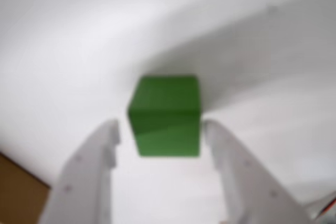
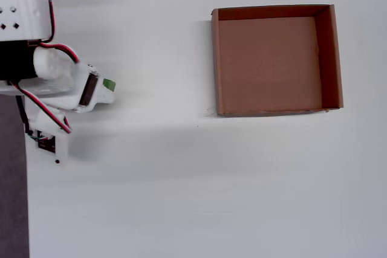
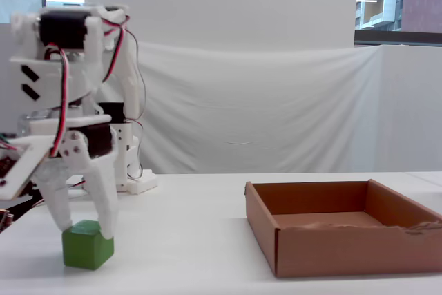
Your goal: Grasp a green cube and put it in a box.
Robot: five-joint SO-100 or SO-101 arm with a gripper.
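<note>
The green cube (image 1: 165, 116) rests on the white table, blurred and close in the wrist view. My gripper (image 1: 161, 129) is open and straddles it. A strip of table shows between the left finger (image 1: 100, 156) and the cube, while the right finger (image 1: 226, 156) sits almost against it. In the fixed view the gripper (image 3: 85, 228) stands over the cube (image 3: 86, 244) with its fingertips down at the cube's upper edges. From overhead only a sliver of the cube (image 2: 109, 84) peeks out under the gripper (image 2: 104, 89). The brown cardboard box (image 2: 331, 58) lies empty far to the right, also (image 3: 331, 250).
The arm's base with red and black wires (image 2: 24, 34) fills the overhead view's upper left. The table edge (image 2: 25, 209) runs down the left side. A white cloth backdrop (image 3: 262, 115) hangs behind. A brown patch (image 1: 18, 192) shows at the wrist view's lower left corner.
</note>
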